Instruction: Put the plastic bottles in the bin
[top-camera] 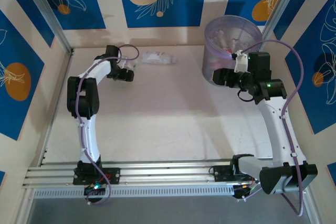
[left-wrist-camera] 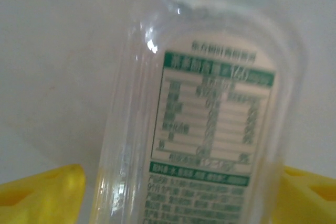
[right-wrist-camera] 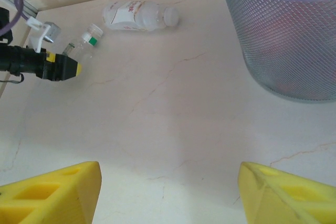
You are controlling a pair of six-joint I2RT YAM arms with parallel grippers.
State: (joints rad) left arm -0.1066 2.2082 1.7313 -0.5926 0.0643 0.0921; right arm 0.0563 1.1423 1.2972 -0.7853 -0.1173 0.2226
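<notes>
Two bottles to go: the step in hand looks like the pickup of the green-print bottle (left-wrist-camera: 210,129), way off to the left of the bin (right-wrist-camera: 283,40). Next up would be a firm pinch, a lift, a handover to the right gripper, then a drop into the bin.
Right gripper (right-wrist-camera: 169,182): nearest of the lot, just beside the bin on its near-left side, fingers part open with nothing between them but bare table (right-wrist-camera: 173,114).
Left gripper (left-wrist-camera: 184,198): well apart from the bin, to its left. Its yellow fingers (left-wrist-camera: 42,198) sit either side of the green-print bottle, but they're not squeezing it yet, just bracketing it.
Lying bottle (right-wrist-camera: 139,15): whitish label, flat on its side, between the left gripper and the bin and a bit farther back.
Bin contents: some plastic bottles (top-camera: 227,43) are already inside, with red bits showing through the wall.
In the way: the lying bottle sits roughly on the route to the bin, so a low carry could clip it.
</notes>
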